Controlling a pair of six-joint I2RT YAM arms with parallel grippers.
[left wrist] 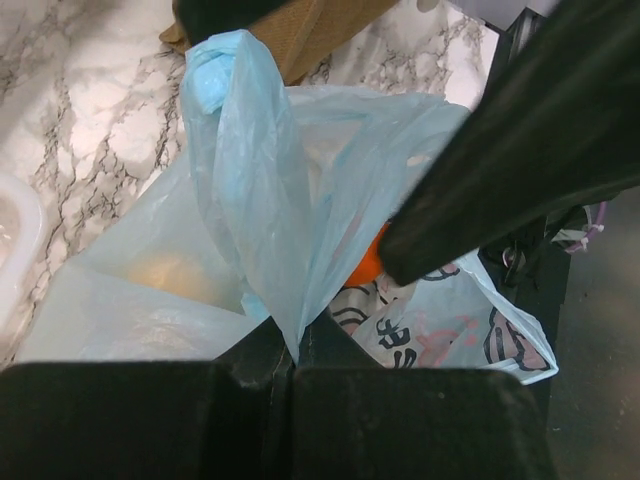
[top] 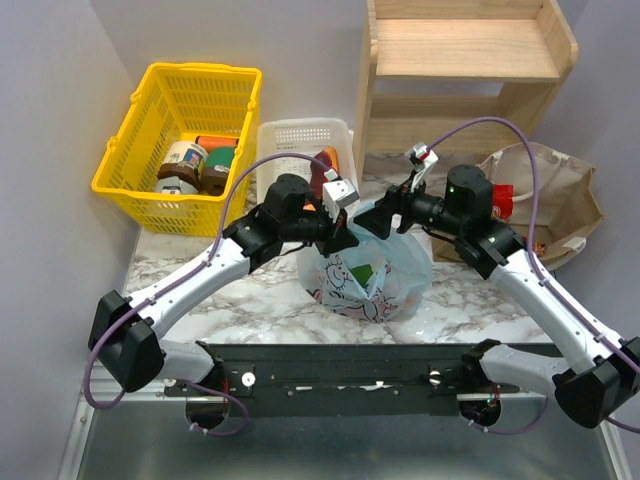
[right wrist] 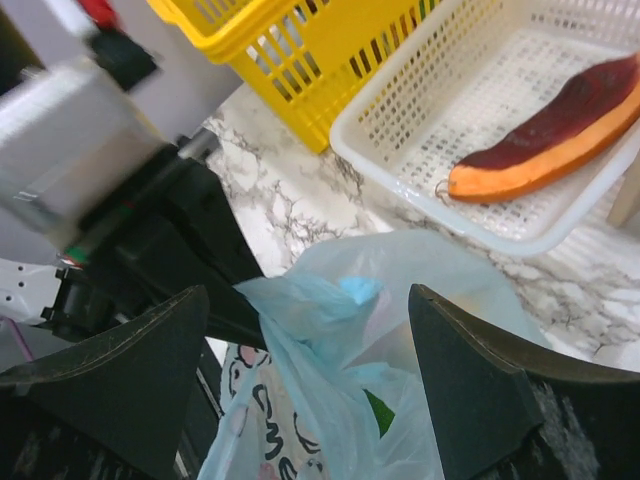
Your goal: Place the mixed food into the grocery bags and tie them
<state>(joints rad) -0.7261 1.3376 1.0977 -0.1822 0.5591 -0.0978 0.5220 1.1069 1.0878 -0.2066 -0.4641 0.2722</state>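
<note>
Between right jaws stands the blue bag [right wrist: 318, 312], pinched by left jaws.

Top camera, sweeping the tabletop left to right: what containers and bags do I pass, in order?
yellow basket → white tray → light-blue bag → brown bag

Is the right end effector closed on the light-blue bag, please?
No, the right end effector stands open around the light-blue bag's top.
</note>
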